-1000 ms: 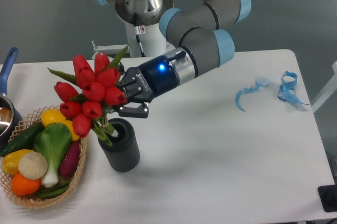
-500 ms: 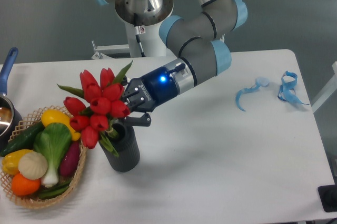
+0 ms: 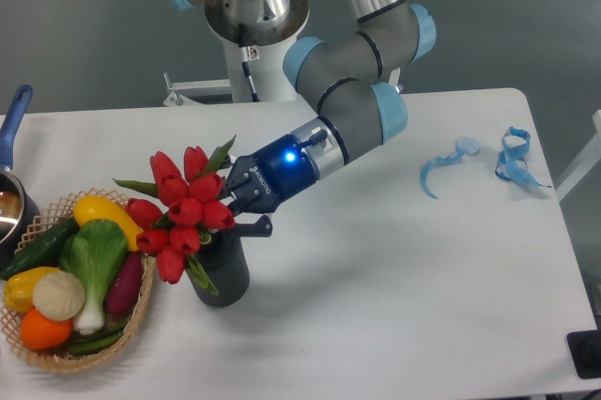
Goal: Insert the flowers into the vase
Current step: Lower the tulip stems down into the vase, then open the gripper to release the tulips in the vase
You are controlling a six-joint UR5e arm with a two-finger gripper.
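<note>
**Tulips over the vase mouth, jaws closed on the bunch**

While you look at the left half of the white tabletop (image 3: 394, 269), you see the gripper (image 3: 237, 215) reaching in from the right, its jaws clamped on the flowers (image 3: 183, 212) just below the red heads. The bunch leans to the left, and its stems go down into the mouth of the vase (image 3: 222, 270), with a green leaf hanging over the rim at the front. The vase stands upright on the tabletop, just beside the wicker basket (image 3: 136, 320) of plastic vegetables (image 3: 80, 273). How deep the stems sit you cannot tell, since the blooms cover the opening. A blue light glows on the wrist. At the far left edge you see a pot with a blue handle (image 3: 13, 118), and well apart on the right lie two blue ribbon scraps (image 3: 512, 161).
</note>
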